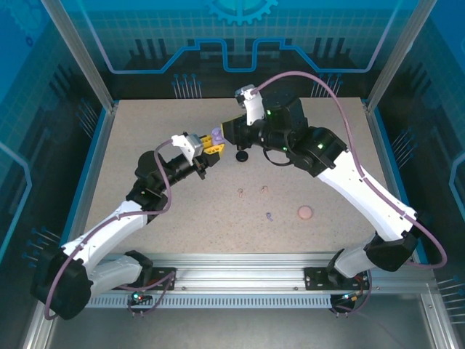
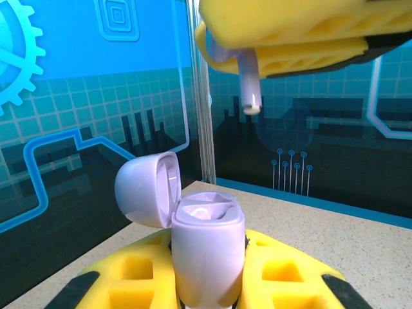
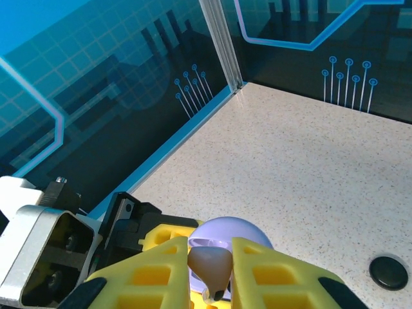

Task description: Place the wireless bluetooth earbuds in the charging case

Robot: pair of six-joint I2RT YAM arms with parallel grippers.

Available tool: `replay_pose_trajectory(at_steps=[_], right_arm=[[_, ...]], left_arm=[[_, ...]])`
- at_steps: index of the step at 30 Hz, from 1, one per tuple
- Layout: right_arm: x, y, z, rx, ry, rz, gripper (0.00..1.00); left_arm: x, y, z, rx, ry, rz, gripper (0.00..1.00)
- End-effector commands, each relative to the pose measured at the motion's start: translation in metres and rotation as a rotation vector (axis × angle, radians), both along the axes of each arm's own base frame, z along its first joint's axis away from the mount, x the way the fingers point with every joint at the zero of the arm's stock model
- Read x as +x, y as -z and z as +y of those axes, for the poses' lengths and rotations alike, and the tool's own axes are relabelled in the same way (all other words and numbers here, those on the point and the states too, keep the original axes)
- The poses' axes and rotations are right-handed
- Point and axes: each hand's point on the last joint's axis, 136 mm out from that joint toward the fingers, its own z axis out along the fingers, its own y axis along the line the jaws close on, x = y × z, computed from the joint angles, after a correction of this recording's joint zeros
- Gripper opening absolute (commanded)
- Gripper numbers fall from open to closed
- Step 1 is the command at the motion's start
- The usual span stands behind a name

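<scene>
My left gripper [image 2: 207, 293] is clamped on the lilac charging case [image 2: 207, 248], holding it upright with its lid [image 2: 145, 190] swung open to the left; my right gripper [image 3: 212, 283] pinches one earbud [image 2: 250, 84] by its head, stem pointing down, just above the case's open wells and clear of them. Other earbuds [image 1: 264, 190] lie loose on the table [image 1: 145, 131], nearer my bases.

Both arms reach inward (elbows out); right gripper [image 3: 209, 270] poised over left gripper [image 2: 207, 283], both clamped.

White-black arms [image 1: 109, 225], yellow fingers [image 2: 290, 22] (mauve cables [image 1: 309, 73]).
</scene>
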Motion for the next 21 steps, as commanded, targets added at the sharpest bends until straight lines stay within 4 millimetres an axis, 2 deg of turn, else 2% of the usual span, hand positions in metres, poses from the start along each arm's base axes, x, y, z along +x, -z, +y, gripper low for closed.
replay_pose_trajectory(at_steps=[1,12,21], right_arm=[[-0.006,-0.006,0.007,0.020,-0.038,-0.032,0.20],[-0.009,0.017,0.012,-0.013,-0.048,0.010,0.20],[-0.005,0.024,0.017,-0.021,-0.051,0.026,0.19]], left_arm=[[-0.006,-0.022,-0.005,-0.007,0.027,-0.070,0.00],[-0.006,-0.023,-0.005,-0.007,0.026,-0.074,0.00],[-0.007,-0.021,-0.005,-0.001,0.032,-0.068,0.00]])
